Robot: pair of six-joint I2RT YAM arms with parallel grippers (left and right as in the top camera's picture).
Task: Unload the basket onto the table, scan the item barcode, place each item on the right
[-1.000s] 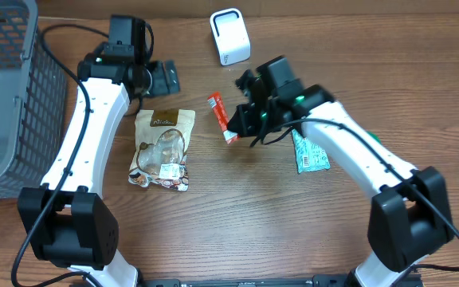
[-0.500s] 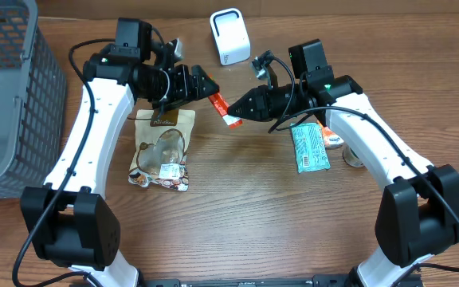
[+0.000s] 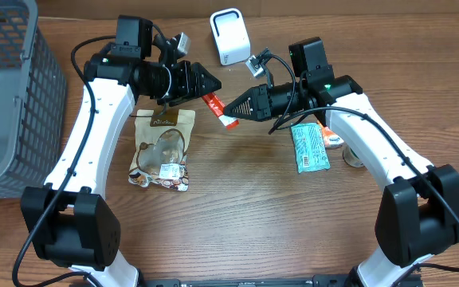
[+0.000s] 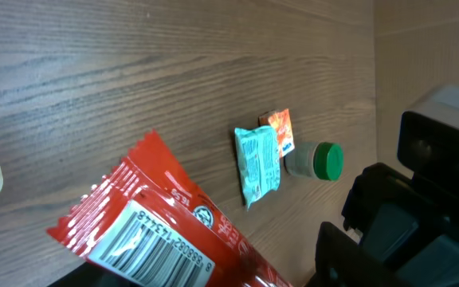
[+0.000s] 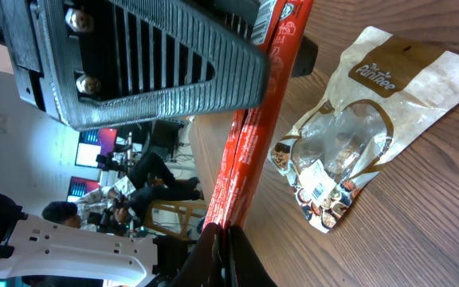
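Note:
The item is a long red snack packet held above the table between the two arms. My right gripper is shut on its lower end, and the right wrist view shows the jaws pressed flat on the red wrapper. My left gripper is at the packet's upper end, open, with one ribbed finger alongside the wrapper. The left wrist view shows the packet's white barcode label facing that camera. The white scanner stands at the back centre of the table.
A beige snack pouch lies under the left arm. A teal packet, an orange sachet and a green-capped bottle lie under the right arm. A grey mesh basket fills the far left.
The right arm lifted the red packet off the table and turned it toward the left arm. The left gripper swung right to the packet's upper end and its fingers have narrowed.

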